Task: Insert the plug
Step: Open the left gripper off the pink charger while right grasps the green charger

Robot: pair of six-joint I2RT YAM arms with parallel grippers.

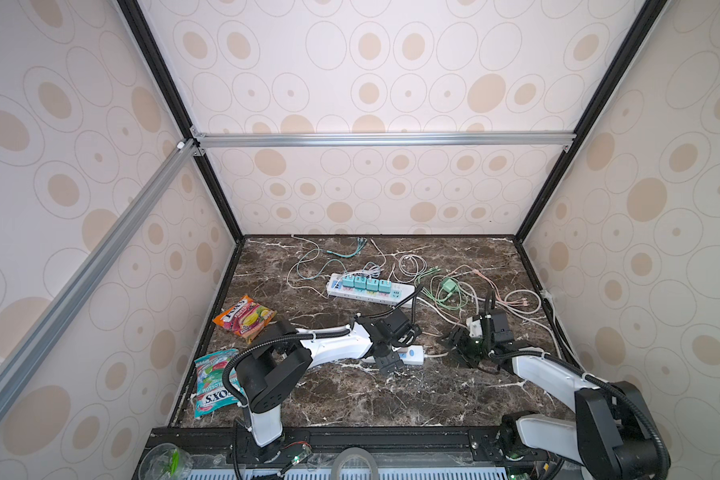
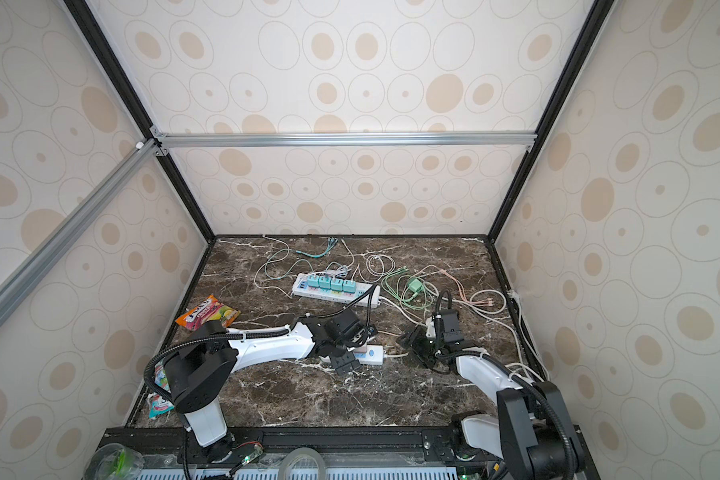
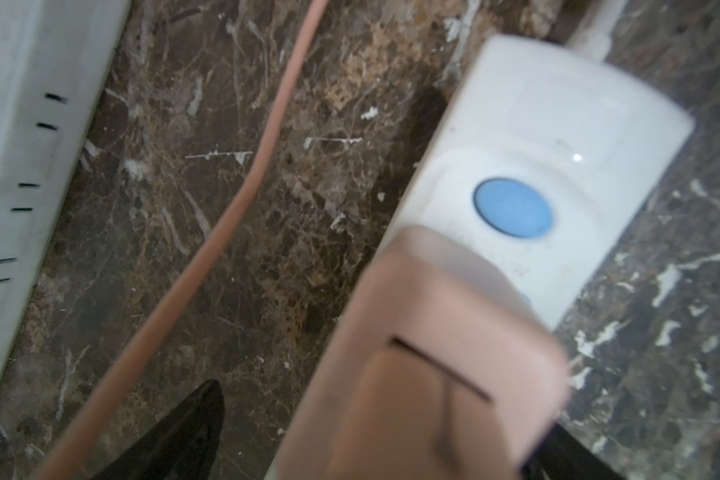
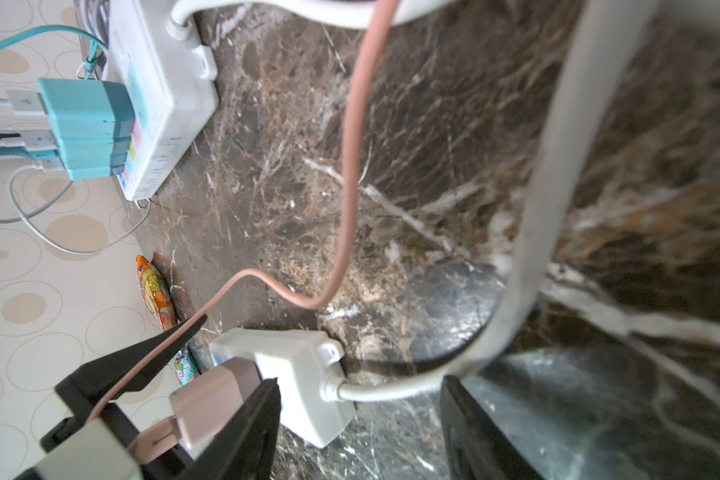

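1. In both top views the two arms meet over the near middle of the surface. The left pincer lies low over the small socket block, where the insertion belongs. The right pincer sits just beside the block's cord end, probably placed to steady it if it slides. The long power strip with its teal chargers lies farther back, apart from both.

2. In the left wrist view the pink plug sits on the block beside the blue button, between the left pincer's fingers. The jaws are spread as wide as they go, and bare surface shows between that finger and the plug, so the pincer straddles it without clamping. I judge the plug to be in its socket, but cannot tell whether it is pressed fully home. The pink cable trails off slack, so it should not tug.

3. In the right wrist view the plug stands on top of the block with its cable attached. The right pincer's own fingers are partly apart and hold nothing. Only the block's white cord runs across the gap between them, ungripped.
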